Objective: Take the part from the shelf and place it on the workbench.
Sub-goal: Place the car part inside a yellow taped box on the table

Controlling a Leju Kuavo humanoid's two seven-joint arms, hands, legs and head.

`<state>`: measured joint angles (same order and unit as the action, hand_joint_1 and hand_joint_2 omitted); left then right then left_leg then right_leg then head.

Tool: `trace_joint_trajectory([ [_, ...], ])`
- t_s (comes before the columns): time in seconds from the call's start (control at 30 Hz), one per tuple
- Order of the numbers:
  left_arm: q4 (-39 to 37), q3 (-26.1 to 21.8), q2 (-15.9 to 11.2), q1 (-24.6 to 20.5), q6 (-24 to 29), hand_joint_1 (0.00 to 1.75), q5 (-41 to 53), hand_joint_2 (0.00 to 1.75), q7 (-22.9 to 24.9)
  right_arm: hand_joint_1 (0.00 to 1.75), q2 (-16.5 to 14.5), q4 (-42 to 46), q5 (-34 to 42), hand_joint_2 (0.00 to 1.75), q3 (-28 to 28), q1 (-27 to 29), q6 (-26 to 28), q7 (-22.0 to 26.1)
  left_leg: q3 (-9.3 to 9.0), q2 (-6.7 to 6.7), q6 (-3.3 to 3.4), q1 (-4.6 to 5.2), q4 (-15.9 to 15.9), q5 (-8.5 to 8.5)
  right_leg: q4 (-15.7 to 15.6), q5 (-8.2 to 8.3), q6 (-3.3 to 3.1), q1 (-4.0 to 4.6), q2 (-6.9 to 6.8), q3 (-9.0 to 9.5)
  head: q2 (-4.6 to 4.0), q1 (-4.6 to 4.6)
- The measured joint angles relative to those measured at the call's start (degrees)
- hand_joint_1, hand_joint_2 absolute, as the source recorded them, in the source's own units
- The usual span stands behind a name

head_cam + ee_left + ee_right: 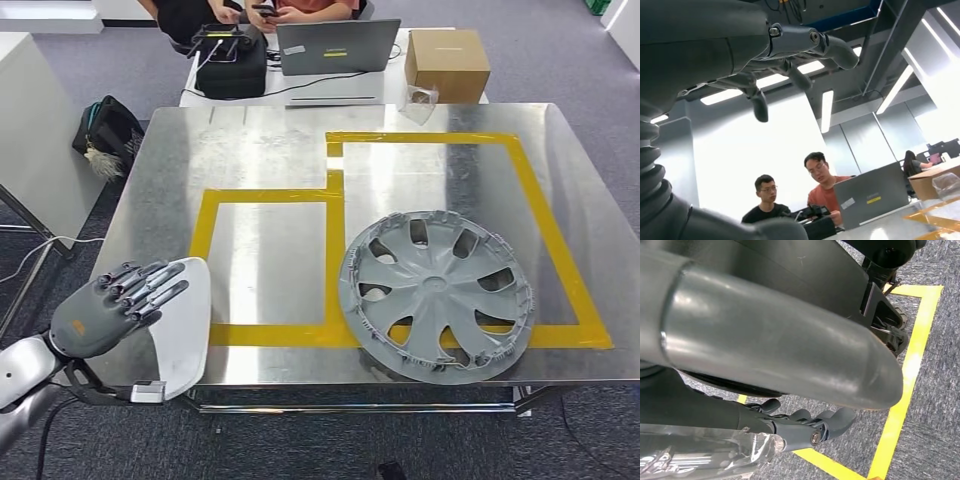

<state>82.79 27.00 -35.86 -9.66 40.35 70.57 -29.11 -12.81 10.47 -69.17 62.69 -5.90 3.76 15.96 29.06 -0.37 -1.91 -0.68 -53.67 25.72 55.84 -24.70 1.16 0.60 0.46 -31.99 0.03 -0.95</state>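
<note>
The part [183, 330], a pale curved panel, lies beneath the open left hand [113, 305] at the workbench's [264, 150] near left corner, overhanging the edge. The hand's fingers [155, 285] lie nearly straight across the panel's upper face. Well to the hand's right, a grey hubcap [436, 294] rests on the yellow tape [334, 240]. The right hand [817, 427] hangs over carpet, fingers loosely curled, empty, beside something clear and crinkled that I cannot make out.
</note>
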Motion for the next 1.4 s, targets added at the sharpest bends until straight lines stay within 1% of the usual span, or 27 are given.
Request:
trace_joint_trajectory([
  [0.27,-0.2,2.4,-0.1,-0.4,0.0,0.00,-1.2,0.00,1.0,0.00,0.0,0.0,0.1,0.00,0.0,0.0,0.0,0.0,0.00,0.00,0.00,0.00,0.0,0.00,0.0,0.00,0.00,0.00,0.00,0.00,0.01,0.00],
  [0.47,-0.2,3.3,-0.2,-0.5,0.0,0.00,-1.1,0.00,1.3,0.00,0.0,0.0,0.2,0.00,0.0,0.0,0.0,0.0,0.00,0.00,0.00,0.00,0.0,0.00,0.0,0.00,0.00,0.00,0.00,0.00,0.00,-0.01],
  [0.8,-0.2,3.0,-0.3,-0.3,0.0,0.00,-0.2,0.00,2.0,0.00,0.0,0.0,0.4,0.00,0.0,0.0,0.0,0.0,0.00,0.00,0.00,0.00,0.0,0.00,0.0,0.00,0.00,0.00,0.00,-0.01,0.01,-0.01],
  [1.0,-0.2,2.2,-0.3,-0.3,0.0,0.00,-0.1,0.00,2.6,0.00,0.0,0.0,0.7,0.00,0.0,0.0,0.1,0.1,0.01,0.00,0.10,0.13,-0.1,0.07,0.0,0.04,0.07,-0.16,-0.01,0.01,0.01,-0.02],
  [1.13,-0.2,1.9,-0.3,-0.3,0.0,0.00,-0.2,0.00,2.8,0.00,0.0,0.0,0.8,0.00,0.0,0.0,0.1,0.1,0.10,0.00,0.37,0.26,-0.4,0.23,0.0,0.07,0.31,-0.29,-0.01,0.03,0.01,-0.01],
  [1.2,-0.2,1.7,-0.3,-0.3,0.0,0.00,-0.2,0.00,2.8,0.00,-0.1,0.0,0.8,0.00,0.0,0.0,0.1,0.1,0.18,0.00,0.68,0.37,-0.6,0.11,-0.1,0.27,0.66,-0.42,-0.01,0.04,0.01,-0.02],
  [1.23,-0.2,1.5,-0.3,-0.3,0.0,0.00,-0.3,0.00,2.9,0.00,-0.1,0.0,0.8,0.00,0.0,0.0,0.2,0.1,0.15,0.04,0.94,0.26,-0.4,-0.14,0.0,0.28,0.85,-0.39,0.02,0.02,0.01,-0.04],
  [1.27,-0.2,1.4,-0.3,-0.3,0.0,0.00,-0.3,0.00,2.9,0.00,-0.1,0.0,0.8,0.00,0.0,0.0,0.2,0.1,0.10,0.13,1.19,0.10,-0.1,-0.44,0.3,-0.06,1.08,-0.35,0.02,-0.24,0.01,-0.01],
  [1.3,-0.2,1.3,-0.3,-0.4,0.0,0.00,-0.4,0.00,2.9,0.00,-0.1,0.0,0.8,0.00,0.0,0.0,0.2,0.1,0.08,0.22,1.42,-0.12,0.1,-0.69,1.5,-1.06,1.31,-0.30,0.03,-0.85,0.01,0.18],
  [1.33,-0.2,1.2,-0.3,-0.4,0.0,0.00,-0.4,0.00,3.0,0.00,-0.1,0.0,0.9,0.00,0.0,0.0,0.2,0.1,0.09,0.30,1.60,-0.35,0.4,-0.91,4.1,-2.69,1.55,-0.31,0.02,-2.01,0.01,0.36],
  [1.4,-0.2,1.2,-0.3,-0.4,0.0,0.00,-0.4,0.00,3.0,0.00,-0.1,0.0,0.9,0.00,0.0,0.0,0.3,0.1,0.33,0.39,1.69,-0.47,0.3,-1.02,12.2,-6.64,2.06,-0.61,0.00,-5.57,0.01,0.68],
])
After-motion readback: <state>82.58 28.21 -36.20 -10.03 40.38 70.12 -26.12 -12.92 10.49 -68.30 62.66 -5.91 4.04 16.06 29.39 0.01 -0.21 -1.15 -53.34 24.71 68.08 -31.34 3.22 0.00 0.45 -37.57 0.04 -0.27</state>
